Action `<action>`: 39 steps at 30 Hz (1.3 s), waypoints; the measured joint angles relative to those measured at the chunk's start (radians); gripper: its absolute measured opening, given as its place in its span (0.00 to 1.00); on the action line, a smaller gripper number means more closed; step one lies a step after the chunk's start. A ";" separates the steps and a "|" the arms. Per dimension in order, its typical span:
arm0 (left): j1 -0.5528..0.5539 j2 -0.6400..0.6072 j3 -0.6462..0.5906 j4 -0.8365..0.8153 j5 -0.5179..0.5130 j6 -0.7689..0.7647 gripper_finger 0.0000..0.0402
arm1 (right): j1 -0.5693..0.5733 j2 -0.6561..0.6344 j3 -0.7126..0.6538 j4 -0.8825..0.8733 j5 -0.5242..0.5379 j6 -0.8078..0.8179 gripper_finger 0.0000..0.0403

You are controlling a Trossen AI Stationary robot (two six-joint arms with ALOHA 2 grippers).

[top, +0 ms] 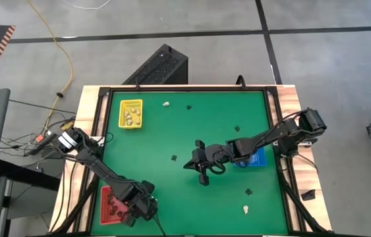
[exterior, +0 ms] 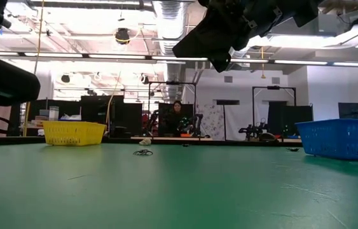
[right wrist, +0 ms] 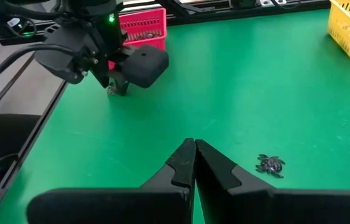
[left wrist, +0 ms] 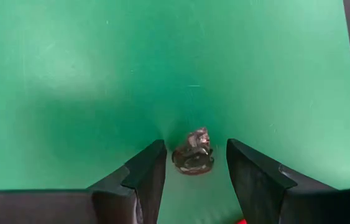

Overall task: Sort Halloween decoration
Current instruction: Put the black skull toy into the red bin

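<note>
Green felt-like mat covers the wooden table (top: 192, 125), edged by a black frame. Left claw (left wrist: 190, 180) sits low at the near left corner of the mat, just beside the red rectangular mesh tray (top: 111, 205); its two dark fingers stand apart, and a small dark, shiny trinket (left wrist: 193, 154) lies on the mat between the fingertips, not visibly pinched. The right wrist view shows the same claw tips down at the mat beside the red tray. Right claw (right wrist: 194, 163) hangs above the middle of the mat, fingers pressed together with nothing between them; a black spider-like trinket (right wrist: 270, 164) lies on the mat just beside its tips, not touched. Yellow rectangular mesh tray (top: 130, 113) at the far left holds several whitish-cream trinkets (top: 131, 116). Blue rectangular mesh tray (top: 256, 158) sits at the right, partly under the right arm. Loose pieces scattered on the mat: one cream trinket (top: 166, 103) near the yellow tray, another cream piece (top: 246, 210) near the front right, and black pieces near the far edge (top: 190, 106), at mid-right (top: 238, 129) and front right (top: 248, 192). Dark bits show in the red tray, too small to tell apart. A person sits far off in the room beyond the table in the low view.
</note>
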 joint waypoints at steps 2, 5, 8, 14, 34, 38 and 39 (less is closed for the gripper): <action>0.006 -0.001 -0.001 -0.011 0.002 0.003 0.41 | 0.000 0.000 0.000 0.000 0.001 0.000 0.10; 0.008 0.000 -0.002 -0.018 0.007 0.010 0.41 | 0.000 0.000 0.000 0.000 0.000 0.000 0.10; 0.007 0.000 -0.003 -0.035 -0.007 0.024 0.41 | 0.000 0.000 0.000 0.000 0.001 -0.012 0.10; 0.006 0.001 -0.004 -0.065 -0.045 0.056 0.33 | 0.000 0.000 0.000 -0.001 0.000 -0.013 0.10; -0.025 -0.046 0.255 -0.481 -0.253 -0.015 0.21 | 0.003 0.000 0.000 -0.002 0.000 -0.015 0.10; -0.080 -0.135 0.238 -0.528 -0.293 -0.162 0.20 | 0.010 0.000 0.000 -0.002 -0.001 -0.015 0.10; -0.098 -0.162 0.227 -0.540 -0.302 -0.212 0.20 | 0.011 0.000 0.000 -0.003 -0.001 -0.016 0.10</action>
